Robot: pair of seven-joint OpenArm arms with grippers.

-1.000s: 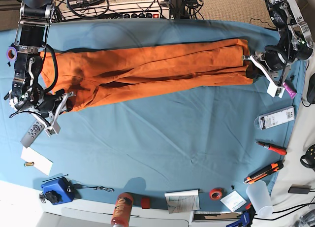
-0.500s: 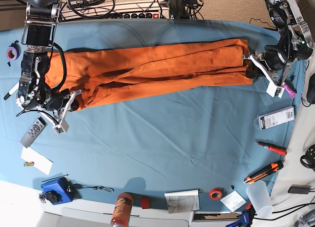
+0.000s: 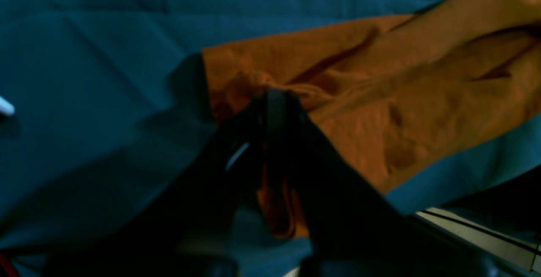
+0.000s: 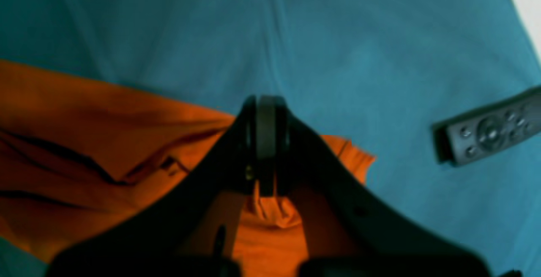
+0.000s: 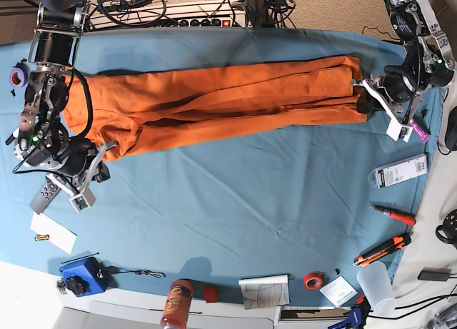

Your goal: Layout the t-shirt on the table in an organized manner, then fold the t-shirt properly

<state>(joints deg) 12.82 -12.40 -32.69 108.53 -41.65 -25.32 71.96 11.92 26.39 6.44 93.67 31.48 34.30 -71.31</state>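
Base view, left edge: right tool (image 5: 96, 158) low at the left end of the shirt (image 5: 214, 104), jaws together, empty, just clear of the orange cloth. Right wrist view confirms it: no shirt between the closed tips of the tool (image 4: 265, 150).

Remote (image 5: 46, 193), grey, just beside that tool on the lower left, lying flat on the surface (image 5: 235, 200); same remote (image 4: 490, 133) at the right of the right wrist view, apart from the shirt.

White card (image 5: 53, 233) below the remote. Blue box (image 5: 82, 275) near the lower left edge. Purple tape roll (image 5: 17, 77) at the far left, upper part.

Centre: shirt stretched in a long band across the upper half of the frame, creased lengthwise, lying on the teal surface from left tool to right tool. Orange can (image 5: 177, 304) and a folded paper (image 5: 264, 290) along the bottom edge.

Right: left tool (image 5: 364, 93) at the right end of the shirt, jaws together. Left wrist view is dark and blurred, but cloth (image 3: 274, 209) appears caught between the tips of the tool (image 3: 277, 116), so likely clamped on the shirt's edge.

Far right, on the surface: clear packet (image 5: 398, 172), red screwdriver (image 5: 394, 215), orange knife (image 5: 382, 250), red tape roll (image 5: 313, 280), plastic cup (image 5: 377, 286).
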